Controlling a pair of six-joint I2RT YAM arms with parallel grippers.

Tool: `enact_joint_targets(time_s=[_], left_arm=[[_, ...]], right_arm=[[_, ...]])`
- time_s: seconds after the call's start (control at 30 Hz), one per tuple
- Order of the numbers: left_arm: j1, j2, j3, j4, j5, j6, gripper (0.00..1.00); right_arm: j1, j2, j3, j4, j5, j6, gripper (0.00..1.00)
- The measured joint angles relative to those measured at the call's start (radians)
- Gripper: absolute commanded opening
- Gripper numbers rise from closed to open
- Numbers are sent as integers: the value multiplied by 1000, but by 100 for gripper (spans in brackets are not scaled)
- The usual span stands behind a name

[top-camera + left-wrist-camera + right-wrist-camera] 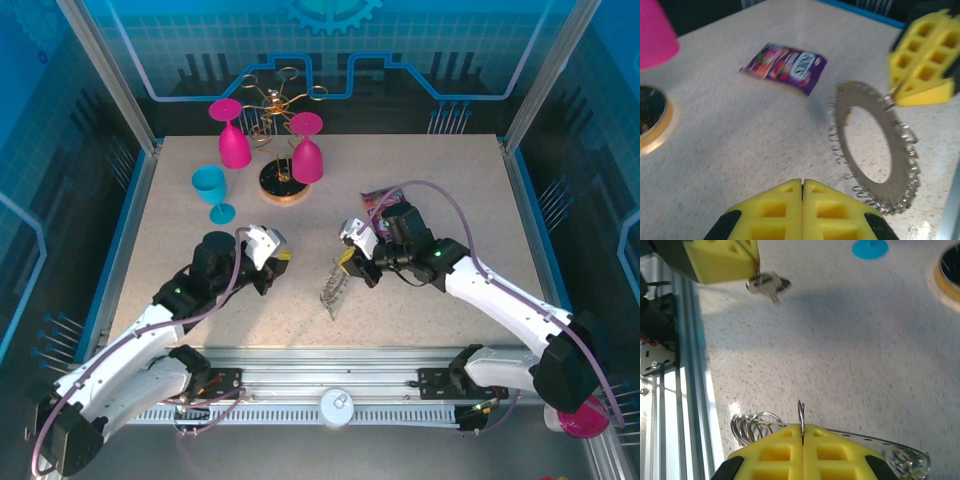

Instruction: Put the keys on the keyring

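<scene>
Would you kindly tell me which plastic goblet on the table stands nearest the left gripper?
The turquoise plastic goblet, the only one not magenta, upright just beyond the left gripper.

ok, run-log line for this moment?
left hand: shut on key | right hand: shut on keyring, ring on edge | key apart from keyring, not yet on it

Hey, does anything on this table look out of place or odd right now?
Two things. A purple snack packet lies flat on the table beyond the keyring, unrelated to the key job. And the keyring is not lying flat: it is up on edge, tilted, pinched at its rim by the right tool.
</scene>
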Motion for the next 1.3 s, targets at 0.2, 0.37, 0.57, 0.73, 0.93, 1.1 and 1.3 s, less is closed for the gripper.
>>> enact_joint_targets(time_s=[0.2,0.37,0.57,0.73,0.93,1.1,1.3], left_arm=[[1,-13,-13,53,164,177,0],[1,-12,-48,115,246,293,0],[1,19,-52,156,301,370,0],[1,58,-52,183,329,401,0],[1,116,-52,201,367,417,0],[1,142,-52,201,393,441,0],[1,145,-52,202,416,491,0]], right_arm=[[0,3,-25,88,-108,-107,0],[0,32,-45,109,-166,-197,0],[0,39,-45,108,-191,-283,0],[5,41,-45,104,-188,-355,0],[33,50,-45,84,-160,-464,0],[35,61,-45,70,-161,-527,0],[46,61,-45,71,-167,-578,0]])
